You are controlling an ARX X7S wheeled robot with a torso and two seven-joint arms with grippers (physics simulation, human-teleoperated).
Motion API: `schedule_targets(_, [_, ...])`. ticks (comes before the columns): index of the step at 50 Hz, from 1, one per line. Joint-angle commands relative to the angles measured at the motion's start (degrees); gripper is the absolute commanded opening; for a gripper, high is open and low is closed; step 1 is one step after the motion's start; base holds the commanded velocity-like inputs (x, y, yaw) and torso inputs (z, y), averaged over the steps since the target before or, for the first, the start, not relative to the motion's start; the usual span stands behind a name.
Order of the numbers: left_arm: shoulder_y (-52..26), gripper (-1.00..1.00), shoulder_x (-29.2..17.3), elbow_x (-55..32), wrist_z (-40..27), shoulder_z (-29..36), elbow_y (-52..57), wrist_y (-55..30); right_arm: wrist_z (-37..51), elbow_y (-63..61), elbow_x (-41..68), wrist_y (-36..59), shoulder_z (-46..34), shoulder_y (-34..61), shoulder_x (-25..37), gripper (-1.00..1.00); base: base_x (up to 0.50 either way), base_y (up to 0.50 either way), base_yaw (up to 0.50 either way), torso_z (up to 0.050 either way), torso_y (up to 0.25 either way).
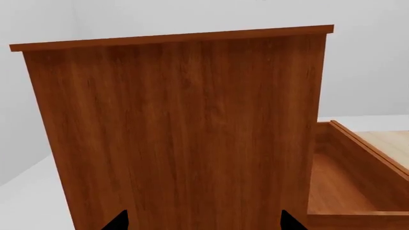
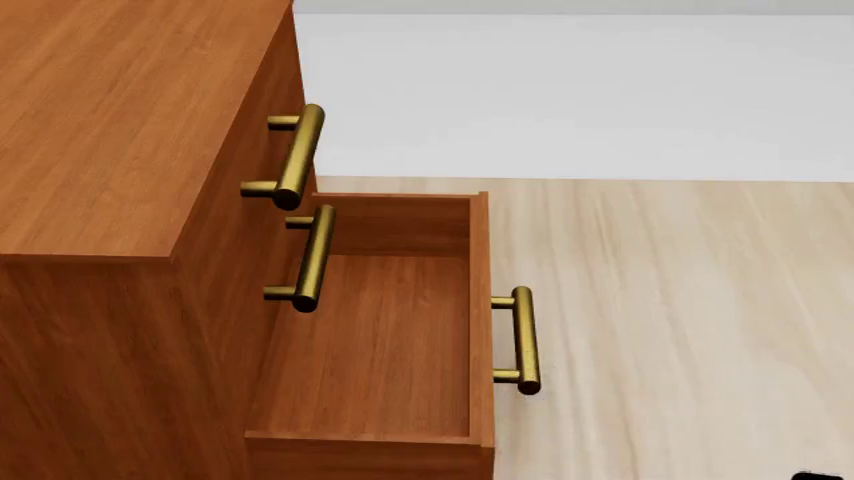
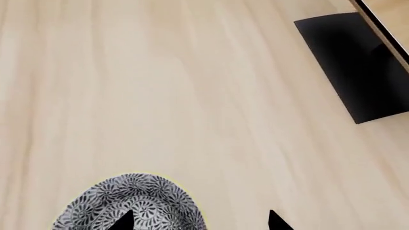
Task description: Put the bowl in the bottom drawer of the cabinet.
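Note:
The cabinet (image 2: 120, 130) stands at the left of the head view. Its bottom drawer (image 2: 481, 320) is pulled out, with nothing showing inside, and its brass handle (image 2: 525, 340) faces right. Only a dark bit of a gripper shows at the bottom right corner of the head view, and no bowl. My left gripper (image 1: 204, 224) is open, facing the cabinet's plain side (image 1: 172, 134), with the open drawer (image 1: 357, 191) beside it. The black-and-white bowl (image 3: 147, 196) shows only in the right wrist view, over the pale floor. My right gripper (image 3: 199, 223) is open; one fingertip (image 3: 124, 221) overlaps the bowl and the other stands off its rim.
The two upper drawers are shut, their brass handles (image 2: 296, 155) (image 2: 314, 258) sticking out over the open drawer. Pale wood floor (image 2: 681, 300) spreads to the right, with a white wall behind. A dark flat shape (image 3: 348, 67) lies by a pale wooden edge (image 3: 383, 31).

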Motion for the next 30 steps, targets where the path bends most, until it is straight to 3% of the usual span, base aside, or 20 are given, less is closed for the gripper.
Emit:
schedule_targets(1, [-0.01,1.00,-0.15,-0.27,-0.19,0.01,-0.08,0.18,-1.72,7.71,-2.06,-4.14,-4.51,0.96,0.30,1.00,0.00,0.00,0.00,0.000,0.000])
schedule_targets(30, [0.33,1.00,-0.60,-0.60,-0.88,-0.06,0.01,0.67,-6.47,26.69,-8.44,-15.35,-15.54,5.33,-3.07,1.00,0.00,0.00,0.00,0.000,0.000])
